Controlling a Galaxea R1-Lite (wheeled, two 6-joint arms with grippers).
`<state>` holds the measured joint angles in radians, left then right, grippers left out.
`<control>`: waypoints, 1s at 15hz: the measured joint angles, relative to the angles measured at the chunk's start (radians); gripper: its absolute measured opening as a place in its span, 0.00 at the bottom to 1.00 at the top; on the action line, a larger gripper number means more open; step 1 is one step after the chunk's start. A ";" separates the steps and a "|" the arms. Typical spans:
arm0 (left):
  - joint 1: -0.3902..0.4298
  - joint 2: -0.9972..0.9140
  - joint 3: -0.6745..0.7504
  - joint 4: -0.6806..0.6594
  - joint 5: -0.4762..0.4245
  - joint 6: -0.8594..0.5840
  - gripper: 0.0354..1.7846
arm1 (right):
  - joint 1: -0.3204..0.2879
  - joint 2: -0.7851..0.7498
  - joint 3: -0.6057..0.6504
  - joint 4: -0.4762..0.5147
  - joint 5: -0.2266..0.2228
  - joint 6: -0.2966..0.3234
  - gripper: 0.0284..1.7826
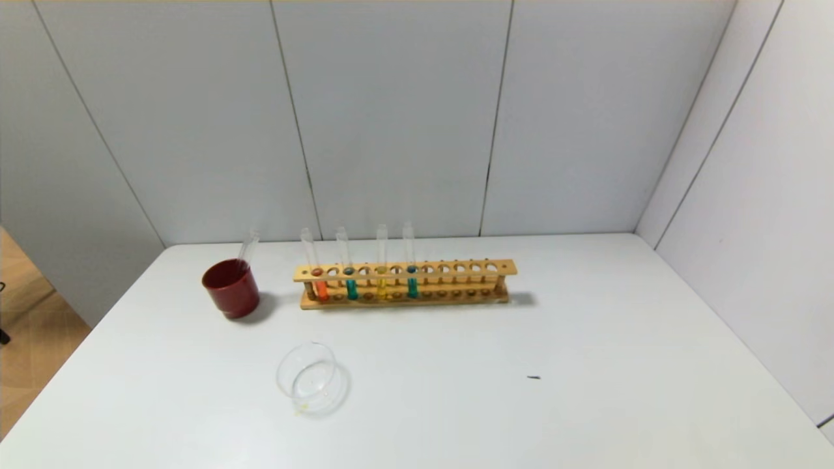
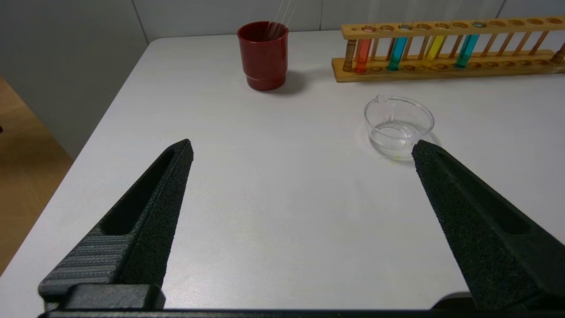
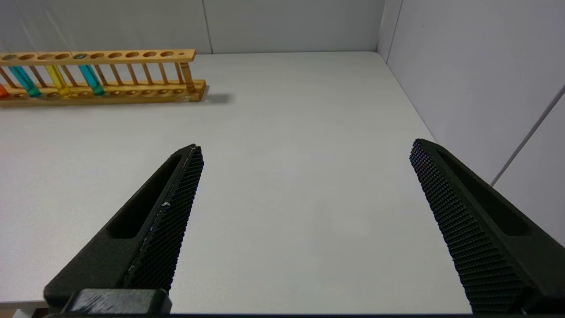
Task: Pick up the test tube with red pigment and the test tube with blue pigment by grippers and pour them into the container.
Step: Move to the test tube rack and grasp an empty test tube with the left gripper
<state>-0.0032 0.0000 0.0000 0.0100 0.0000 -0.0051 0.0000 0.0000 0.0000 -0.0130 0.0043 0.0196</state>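
Observation:
A wooden rack (image 1: 456,268) stands at the back of the white table. The red-pigment tube (image 1: 321,288) stands at its left end, a blue-pigment tube (image 1: 352,288) beside it, then a yellow tube (image 1: 382,286) and a second blue-pigment tube (image 1: 412,286). The clear glass container (image 1: 309,378) sits in front of the rack, toward the left. In the left wrist view the red tube (image 2: 363,55), blue tube (image 2: 396,53) and container (image 2: 398,125) show. My left gripper (image 2: 302,148) is open and empty over the near table. My right gripper (image 3: 304,148) is open and empty, right of the rack (image 3: 132,90).
A dark red cup (image 1: 230,287) with an empty clear tube leaning in it stands left of the rack; it also shows in the left wrist view (image 2: 263,55). A small dark speck (image 1: 533,377) lies on the table. Grey walls close the back and right side. The table's left edge drops to the floor.

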 joint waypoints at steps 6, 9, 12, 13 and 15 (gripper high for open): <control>0.000 0.000 0.000 -0.001 0.000 0.000 0.98 | 0.000 0.000 0.000 0.000 0.000 0.000 0.96; 0.000 0.000 0.000 -0.002 0.001 0.001 0.98 | 0.000 0.000 0.000 0.000 0.000 0.000 0.96; 0.000 0.000 0.000 -0.002 0.003 0.003 0.98 | 0.000 0.000 0.000 0.000 0.000 0.000 0.96; 0.000 0.000 -0.001 -0.002 0.004 0.005 0.98 | 0.000 0.000 0.000 0.000 0.000 0.000 0.96; 0.000 0.000 -0.034 0.008 -0.004 0.003 0.98 | 0.000 0.000 0.000 0.000 0.000 0.000 0.96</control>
<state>-0.0032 0.0004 -0.0340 0.0183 -0.0038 -0.0019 0.0000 0.0000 0.0000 -0.0130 0.0043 0.0200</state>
